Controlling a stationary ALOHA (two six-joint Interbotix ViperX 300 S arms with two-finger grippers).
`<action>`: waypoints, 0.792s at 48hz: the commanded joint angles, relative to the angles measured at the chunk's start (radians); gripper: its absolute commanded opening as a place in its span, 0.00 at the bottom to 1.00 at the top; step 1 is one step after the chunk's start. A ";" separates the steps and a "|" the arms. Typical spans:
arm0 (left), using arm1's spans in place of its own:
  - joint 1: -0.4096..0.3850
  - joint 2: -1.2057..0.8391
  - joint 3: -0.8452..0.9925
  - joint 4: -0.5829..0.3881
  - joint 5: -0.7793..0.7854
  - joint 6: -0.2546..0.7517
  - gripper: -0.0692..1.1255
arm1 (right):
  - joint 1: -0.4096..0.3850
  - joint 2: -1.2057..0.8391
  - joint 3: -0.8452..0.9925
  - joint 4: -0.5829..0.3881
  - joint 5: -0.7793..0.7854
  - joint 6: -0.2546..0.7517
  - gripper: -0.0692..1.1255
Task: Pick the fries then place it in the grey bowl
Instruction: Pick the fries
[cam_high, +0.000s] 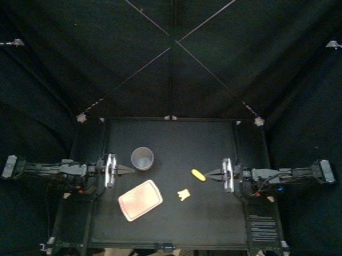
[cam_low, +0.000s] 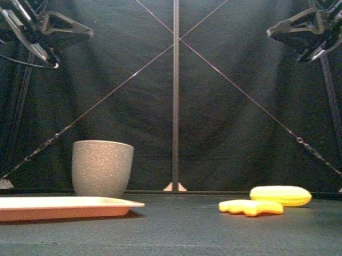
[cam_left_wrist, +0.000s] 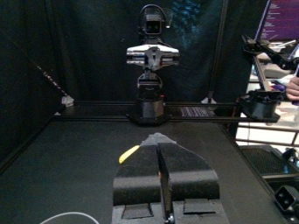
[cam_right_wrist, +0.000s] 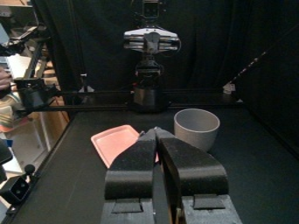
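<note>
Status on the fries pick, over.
Left end effector and right end effector shut, empty, parked apart. Fries lie untouched beside pink tray. Grey cup upright, nothing blocking.

The tray (cam_high: 140, 201) lies before the cup (cam_high: 143, 157), fries (cam_high: 183, 192) and another toy (cam_high: 198, 176) rightward.

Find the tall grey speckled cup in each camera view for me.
Top view: tall grey speckled cup left of centre, behind the flat pink tray.
Front view: at left, standing behind the tray.
Left wrist view: not clearly in it.
Right wrist view: mid-table, beside the tray.
Shared landmark: the tray.
</note>
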 joint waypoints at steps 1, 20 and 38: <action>-0.003 0.018 -0.034 -0.040 0.014 -0.002 0.05 | -0.006 0.035 -0.011 -0.002 -0.006 0.006 0.05; 0.006 0.064 -0.052 -0.064 0.015 -0.005 0.05 | -0.067 0.437 -0.209 -0.002 0.110 0.008 0.17; -0.006 0.106 -0.054 -0.100 0.008 0.000 0.06 | -0.029 0.617 -0.296 0.075 0.017 0.011 0.95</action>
